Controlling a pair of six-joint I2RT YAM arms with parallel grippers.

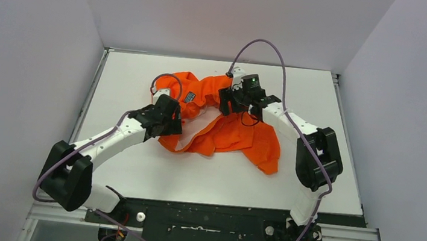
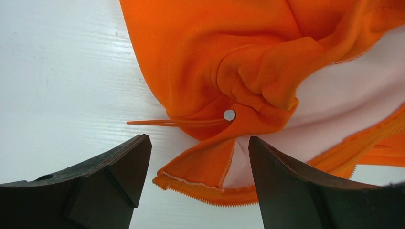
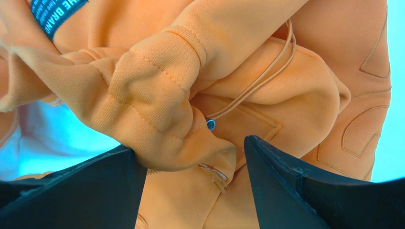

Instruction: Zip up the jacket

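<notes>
The orange jacket (image 1: 227, 135) lies crumpled and unzipped in the middle of the white table, its pale lining (image 1: 197, 132) showing. My left gripper (image 1: 165, 122) is open at the jacket's left edge; in the left wrist view its fingers (image 2: 119, 176) straddle a front corner with zipper teeth (image 2: 210, 195), below a silver snap (image 2: 229, 114) and a drawstring (image 2: 162, 123). My right gripper (image 1: 234, 101) is open over the jacket's upper part; in the right wrist view a folded fabric bulge (image 3: 157, 105) and a zipper end (image 3: 215, 172) lie between its fingers (image 3: 296, 186). A dark label (image 1: 189, 97) shows near the collar.
The white table (image 1: 132, 172) is boxed in by grey walls on the left, back and right. A metal rail (image 1: 89, 100) runs along its left edge. Purple cables (image 1: 279, 55) loop above both arms. The arm bases stand at the near edge.
</notes>
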